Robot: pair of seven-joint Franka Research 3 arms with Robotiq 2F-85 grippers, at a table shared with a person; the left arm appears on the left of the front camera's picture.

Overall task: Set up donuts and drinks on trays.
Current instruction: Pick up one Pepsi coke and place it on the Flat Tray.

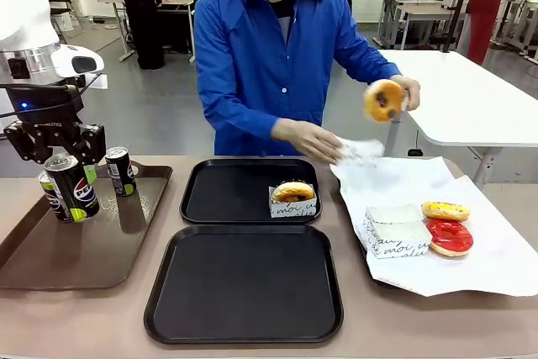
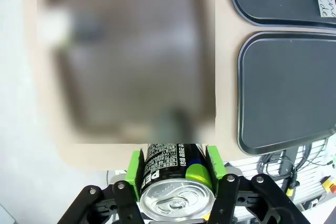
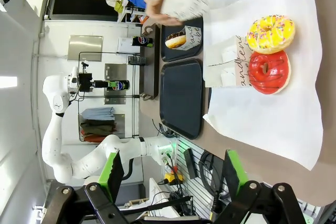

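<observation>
My left gripper [image 1: 63,155] is shut on a black soda can [image 1: 74,187] and holds it above the brown tray's left side. Its green pads [image 2: 135,167] clamp the can [image 2: 176,174]. Two black trays lie mid-table. The far tray [image 1: 218,195] carries a boxed donut [image 1: 293,194], and the near tray [image 1: 244,287] is bare. The person holds a dark-spotted donut [image 1: 385,100] in one hand and a white paper box [image 1: 360,151] in the other. My right gripper [image 3: 173,174] is open with nothing between its fingers.
The glossy brown tray [image 1: 92,250] at the left holds two more cans [image 1: 120,171]. On the white paper sheet [image 1: 496,258] at the right lie folded boxes [image 1: 395,229], a yellow sprinkled donut [image 1: 445,210] and a red one [image 1: 450,237].
</observation>
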